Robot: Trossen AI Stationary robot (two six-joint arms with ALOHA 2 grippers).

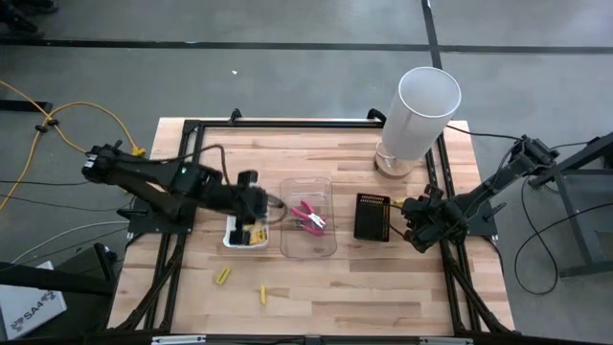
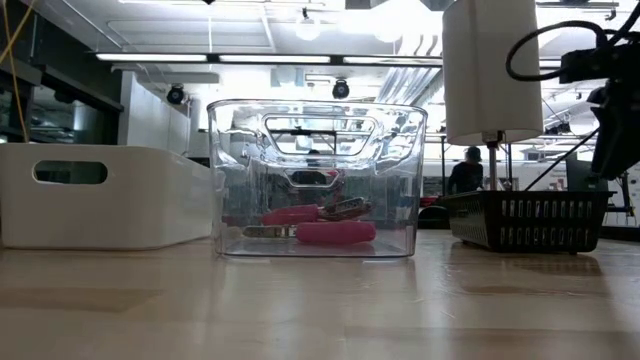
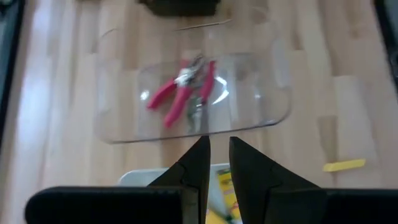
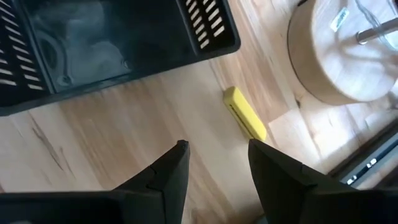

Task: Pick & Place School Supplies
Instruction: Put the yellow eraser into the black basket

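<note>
Near edge of surface: two yellow sticks lying loose, one left, the other a little right of it and nearer; both apart from the trays.
White tray: left of centre on the surface; yellow boxes inside.
Left hand: over the right part of the white tray, beside the clear tray; fingers nearly pressed together with a thin gap, pinching nothing.
Clear tray: centre of the surface, just right of the white tray.
Pink-handled pliers: lying together on the clear tray's floor, handles crossing; seen through the wall in the low view.
Black basket: right of the clear tray, slotted walls; contents hard to tell.
Right hand: low over the surface just right of the black basket; fingers spread, holding nothing.
Yellow box by right hand: flat on the wood between the basket's corner and the round wooden base, just beyond the spread fingers, untouched.
Tall white cylinder: far right, upright on a round wooden base.
Room behind: a person far off in the low view, beyond the basket.
</note>
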